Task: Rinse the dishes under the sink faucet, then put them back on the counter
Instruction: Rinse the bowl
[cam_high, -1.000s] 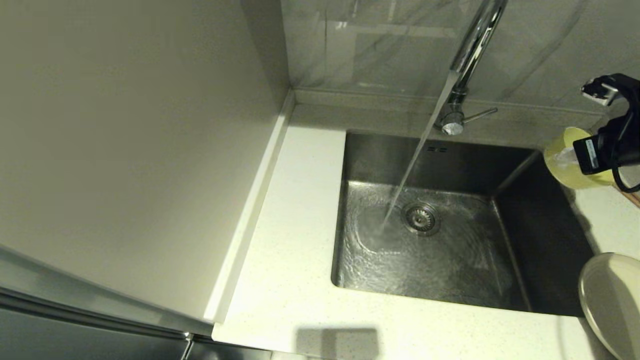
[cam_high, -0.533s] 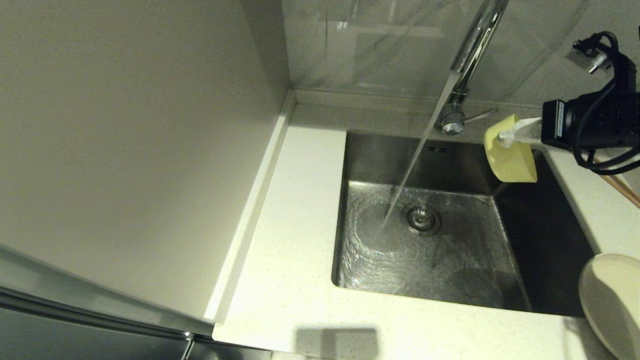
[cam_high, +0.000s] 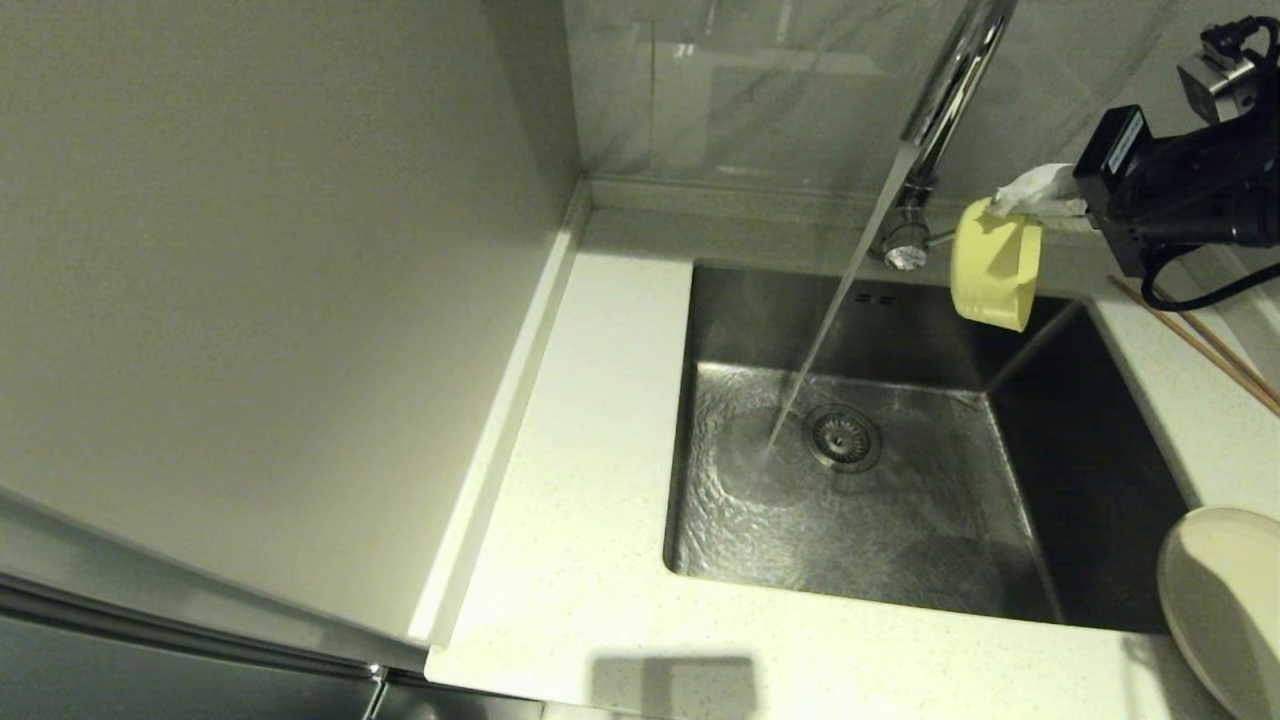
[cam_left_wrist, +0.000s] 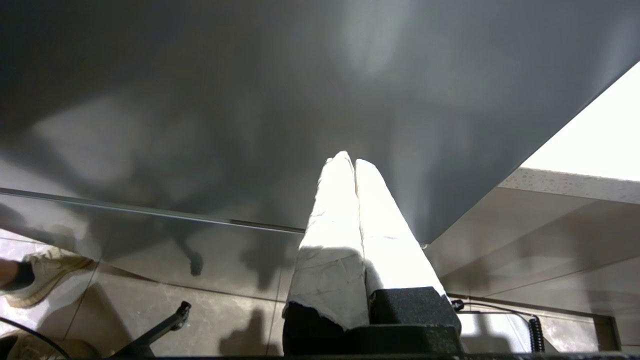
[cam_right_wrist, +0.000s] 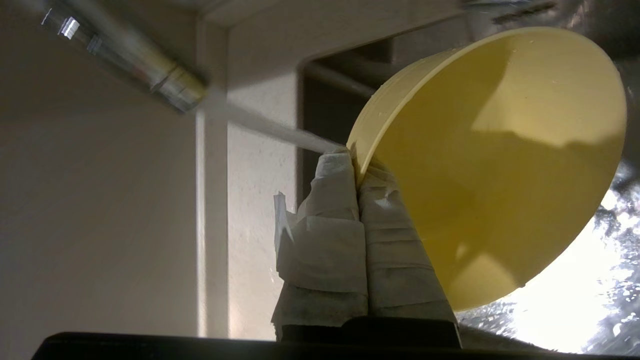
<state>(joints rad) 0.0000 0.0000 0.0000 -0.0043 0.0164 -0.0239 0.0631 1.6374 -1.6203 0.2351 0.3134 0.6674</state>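
My right gripper (cam_high: 1010, 205) is shut on the rim of the pale-yellow bowl (cam_high: 990, 265), holding it tipped on its side above the back right corner of the sink (cam_high: 1090, 470). In the right wrist view the taped fingers (cam_right_wrist: 345, 210) pinch the bowl (cam_right_wrist: 500, 165) at its edge. The chrome sink faucet (cam_high: 945, 100) runs a slanted stream (cam_high: 840, 290) into the basin, left of the bowl. The cream plate (cam_high: 1225, 600) lies on the counter (cam_high: 590, 480) at the right edge, and the chopsticks (cam_high: 1200, 345) lie behind it. My left gripper (cam_left_wrist: 348, 160) is shut and empty, away from the sink.
A beige wall panel (cam_high: 260, 300) rises along the counter's left side. A round drain strainer (cam_high: 843, 437) sits in the wet basin floor. The tiled back wall (cam_high: 760, 90) stands behind the faucet.
My right gripper has carried the bowl from the counter at the right edge up and leftward, over the sink's back right corner, turning it onto its side.
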